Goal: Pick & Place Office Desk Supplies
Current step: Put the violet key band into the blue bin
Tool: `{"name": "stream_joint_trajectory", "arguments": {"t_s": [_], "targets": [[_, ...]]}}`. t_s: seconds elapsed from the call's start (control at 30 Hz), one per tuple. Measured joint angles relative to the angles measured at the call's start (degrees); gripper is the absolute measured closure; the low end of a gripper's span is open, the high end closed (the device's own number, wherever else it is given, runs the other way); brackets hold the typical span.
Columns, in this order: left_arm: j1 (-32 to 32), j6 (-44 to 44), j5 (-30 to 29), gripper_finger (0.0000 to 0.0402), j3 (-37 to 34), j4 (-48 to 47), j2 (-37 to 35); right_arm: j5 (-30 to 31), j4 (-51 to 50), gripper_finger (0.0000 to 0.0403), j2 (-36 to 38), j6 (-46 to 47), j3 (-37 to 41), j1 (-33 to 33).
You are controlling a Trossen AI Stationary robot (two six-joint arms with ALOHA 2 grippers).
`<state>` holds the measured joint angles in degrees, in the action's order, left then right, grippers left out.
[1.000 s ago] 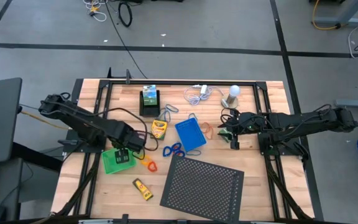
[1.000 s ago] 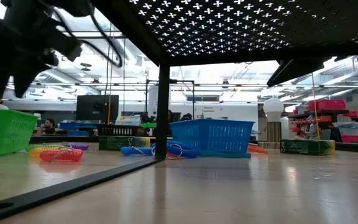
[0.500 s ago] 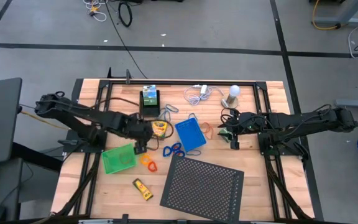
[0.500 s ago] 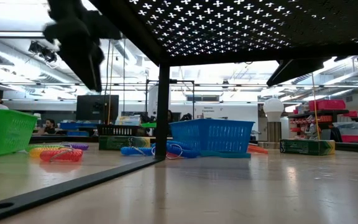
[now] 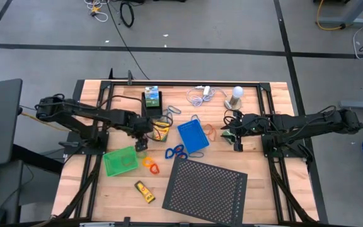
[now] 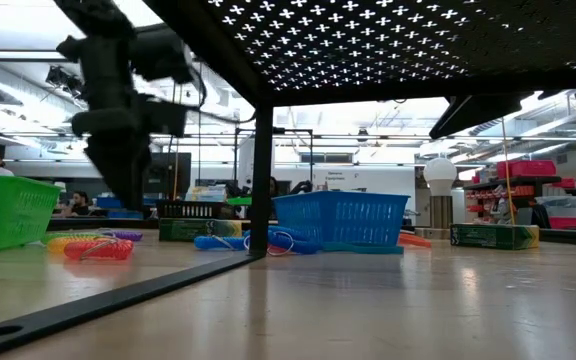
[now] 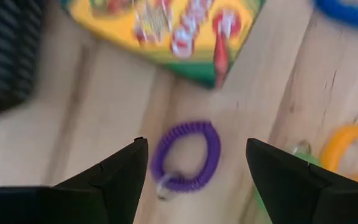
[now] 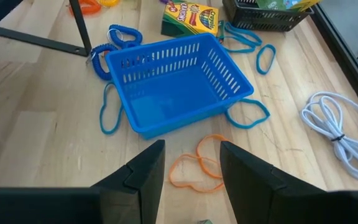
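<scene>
My left gripper (image 5: 142, 137) hangs open, pointing steeply down, over a purple coil loop (image 7: 185, 155) that lies flat on the wood between the fingers' lines, untouched. The yellow-green crayon box (image 5: 161, 130) lies just beyond it. The green tray (image 5: 120, 161) is nearer the front, with an orange loop (image 5: 150, 166) beside it. The blue tray (image 5: 193, 137) stands mid-table and the black tray (image 5: 152, 101) at the back. My right gripper (image 5: 235, 137) waits open right of the blue tray, above orange loops (image 8: 197, 167).
A large black perforated sheet (image 5: 207, 185) stands raised over the front middle. A yellow tube (image 5: 145, 192) lies front left and blue loops (image 5: 176, 151) by the blue tray. A white cable (image 5: 200, 96) and a bulb (image 5: 235, 94) sit at the back. A green box (image 6: 488, 235) lies near my right gripper.
My left gripper has swung from above the green tray toward the table's right and far side, stopping next to the crayon box. It has sunk lower and tipped to point more steeply down. My right arm has kept still.
</scene>
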<state>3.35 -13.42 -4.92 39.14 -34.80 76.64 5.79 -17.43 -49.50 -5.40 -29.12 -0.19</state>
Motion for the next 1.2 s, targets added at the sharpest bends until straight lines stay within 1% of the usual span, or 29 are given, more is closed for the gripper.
{"name": "stream_joint_trajectory", "arguments": {"t_s": [0.2,0.33,0.53,0.63,0.7,0.8,0.87,0.97,1.0,1.07,1.2], "targets": [[0.2,-0.4,0.8,0.0122,-1.9,2.1,0.7,0.0,0.5,0.0238,0.0,0.2,0.0,0.0],[0.2,1.2,2.4,0.0122,-1.9,3.3,3.5,0.0,1.2,0.0238,0.0,0.6,0.0,0.0],[-0.1,1.6,0.6,0.0124,-1.6,4.4,8.4,0.1,1.2,0.0238,0.0,0.6,0.0,0.0],[-0.1,1.6,-0.9,0.014,-1.6,5.0,9.2,0.4,1.2,0.0238,0.0,0.6,0.0,0.0],[0.0,1.5,-0.9,0.0163,-1.7,5.4,9.2,0.5,1.2,0.0238,0.0,0.6,0.0,0.0],[0.0,1.6,-1.5,0.0217,-1.7,5.7,9.2,0.6,1.2,0.0238,0.0,0.6,0.0,0.0],[-0.2,1.6,-1.9,0.0267,-1.7,6.0,9.2,0.6,1.2,0.0238,0.0,0.6,0.0,-0.1],[-0.8,2.1,-3.1,0.0358,-1.2,5.7,9.2,0.6,1.2,0.0238,0.0,0.6,0.0,0.0],[-1.0,2.2,-3.5,0.0378,-0.8,5.5,9.3,0.6,1.2,0.0238,0.0,0.6,0.0,-0.1],[-1.5,2.3,-4.4,0.0393,0.5,4.3,9.5,0.6,1.2,0.0238,0.0,0.6,0.0,0.0],[-2.3,2.4,-5.3,0.0398,5.1,0.1,9.3,0.6,1.2,0.0238,0.0,0.6,0.0,-0.1]]}}
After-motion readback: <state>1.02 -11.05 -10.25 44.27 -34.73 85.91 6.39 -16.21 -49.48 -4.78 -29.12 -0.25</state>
